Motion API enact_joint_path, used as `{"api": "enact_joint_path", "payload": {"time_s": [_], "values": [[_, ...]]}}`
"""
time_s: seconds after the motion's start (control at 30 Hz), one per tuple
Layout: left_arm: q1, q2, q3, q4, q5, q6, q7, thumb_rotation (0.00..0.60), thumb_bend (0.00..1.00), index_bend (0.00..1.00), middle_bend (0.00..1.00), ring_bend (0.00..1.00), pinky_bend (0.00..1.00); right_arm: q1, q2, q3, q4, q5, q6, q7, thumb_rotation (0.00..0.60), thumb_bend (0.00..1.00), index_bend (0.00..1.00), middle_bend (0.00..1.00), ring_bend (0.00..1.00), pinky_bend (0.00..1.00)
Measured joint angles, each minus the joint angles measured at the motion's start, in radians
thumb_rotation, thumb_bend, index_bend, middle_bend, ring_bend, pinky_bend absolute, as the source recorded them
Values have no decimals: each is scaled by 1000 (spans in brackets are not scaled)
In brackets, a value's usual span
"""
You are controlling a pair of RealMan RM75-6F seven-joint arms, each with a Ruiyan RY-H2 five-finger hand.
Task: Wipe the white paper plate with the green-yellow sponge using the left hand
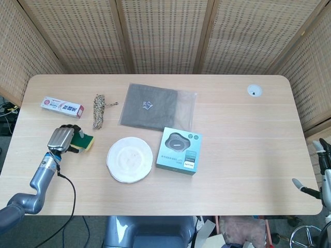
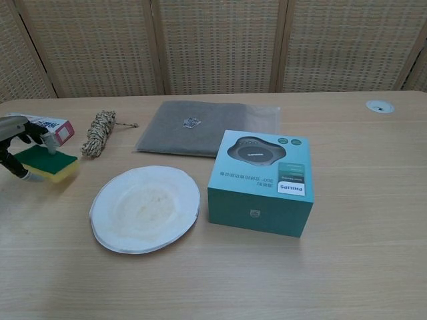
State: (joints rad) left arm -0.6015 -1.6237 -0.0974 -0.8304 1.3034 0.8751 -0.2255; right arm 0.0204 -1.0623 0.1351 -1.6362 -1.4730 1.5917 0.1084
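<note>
You are letting go of the sponge [image 1: 83, 142] in your left hand [image 1: 63, 139], fingers [image 2: 35, 137] opening around it green side up, low over the bench [image 1: 248, 155] and well to the left of the plate [image 1: 130, 159], so it is not touching the plate it is meant to wipe. The plate is sitting bare and unobstructed just beside the box [image 1: 179, 150], leaving its whole face open to a sweep from the left. Your right hand [image 1: 323, 150] is waiting off the bench's right edge, barely in view, and whether its fingers are apart or together cannot be told.
</note>
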Motion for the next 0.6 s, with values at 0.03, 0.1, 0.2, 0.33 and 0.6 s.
{"api": "enact_joint_path", "payload": {"time_s": [0.03, 0.1, 0.2, 0.33, 0.6], "values": [[2, 9, -2, -21, -6, -1, 9, 600, 0, 0, 0, 0, 14, 0, 1, 0, 0, 0, 1, 2, 600, 0, 0, 0, 0, 0], [10, 38, -10, -83, -22, 2, 28, 600, 0, 0, 0, 0, 1, -1, 3, 0, 0, -1, 2, 10, 600, 0, 0, 0, 0, 0], [27, 95, -25, -200, -46, 18, 46, 600, 0, 0, 0, 0, 0, -3, 7, 2, 0, 1, 5, 25, 600, 0, 0, 0, 0, 0], [72, 201, -43, -383, -68, 79, 62, 600, 0, 0, 0, 0, 0, -5, 12, 3, 1, -1, 8, 36, 600, 0, 0, 0, 0, 0], [231, 403, -36, -661, -88, 305, 162, 600, 0, 0, 0, 0, 0, -9, 14, 0, 2, -12, 16, 40, 600, 0, 0, 0, 0, 0]]}}
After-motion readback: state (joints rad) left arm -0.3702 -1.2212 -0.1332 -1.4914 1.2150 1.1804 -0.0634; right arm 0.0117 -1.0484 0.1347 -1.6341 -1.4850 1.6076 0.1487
